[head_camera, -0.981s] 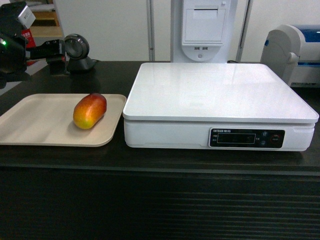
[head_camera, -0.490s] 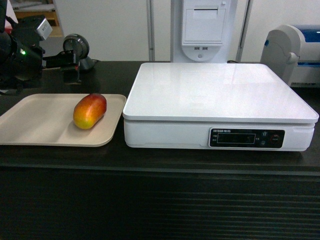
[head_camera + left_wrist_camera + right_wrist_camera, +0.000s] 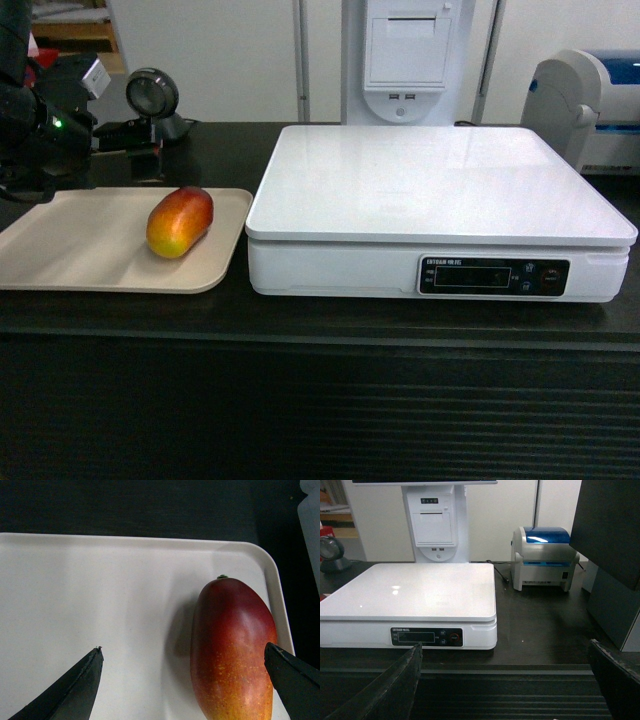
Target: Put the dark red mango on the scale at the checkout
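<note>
The dark red mango [image 3: 180,222] lies on a beige tray [image 3: 70,250] on the black checkout counter [image 3: 320,400], left of the white scale [image 3: 440,185]. My left gripper [image 3: 142,142] hovers above the tray, open. In the left wrist view the mango [image 3: 232,650] lies lengthwise between the spread fingers, close to the right one, and my left gripper [image 3: 183,649] touches nothing. My right gripper [image 3: 505,645] is open and empty, level with the counter's front edge, facing the scale [image 3: 415,592]. It is out of the head view.
A round barcode scanner [image 3: 152,95] stands behind the tray. A white receipt kiosk [image 3: 405,50] rises behind the scale. A blue-topped label printer [image 3: 545,557] sits right of the scale, and a dark panel [image 3: 610,555] stands at the far right.
My left arm has swung right and down from the far left, bringing its open gripper over the tray near the mango. The mango has not moved.
</note>
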